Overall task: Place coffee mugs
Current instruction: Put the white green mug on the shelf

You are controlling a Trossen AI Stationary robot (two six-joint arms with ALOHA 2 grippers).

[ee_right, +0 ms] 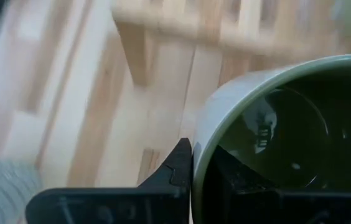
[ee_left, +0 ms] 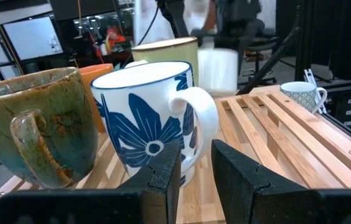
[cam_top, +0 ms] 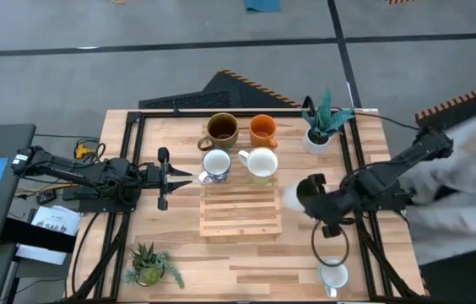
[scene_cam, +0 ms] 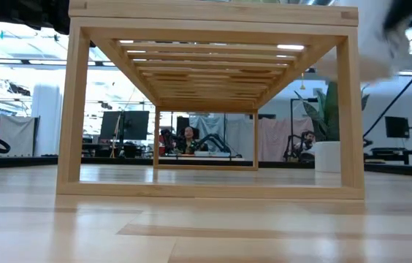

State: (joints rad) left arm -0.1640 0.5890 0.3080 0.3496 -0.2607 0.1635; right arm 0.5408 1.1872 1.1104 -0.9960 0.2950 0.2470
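**Four mugs sitting on the rack, a fifth one hanging in my right pincer**

Four mugs are already standing at the far end of the slatted wooden rack (cam_top: 240, 211): the green-brown mug (cam_top: 220, 129), the orange mug (cam_top: 262, 129), the blue flower mug (cam_top: 216, 165) and the cream mug (cam_top: 261, 165).

My right pincer (ee_right: 194, 155) is pinching the pale mug (cam_top: 291, 196) by its rim, with one finger inside the cup and one outside. I am holding it in the air just beside the rack's edge on my right arm's side. The bare slats are lying toward my left arm from there, and they are running from one arm across to the other. So I am thinking the mug has to go sideways over the rack and then down, near the cream mug. My right arm is the nearer one for that.

My left pincer (cam_top: 170, 176) is waiting at the other edge of the rack with its fingers spread, holding nothing and pointing at the blue flower mug.

One more cup, the small patterned mug (cam_top: 333, 274), is sitting on the table by my right arm, well apart from the rack.

The high view is showing me where everything is lying. Only the right wrist view is showing my finger inside the cup. The low view is showing that the rack is standing up on legs, so I am guessing the mug needs to be kept high.
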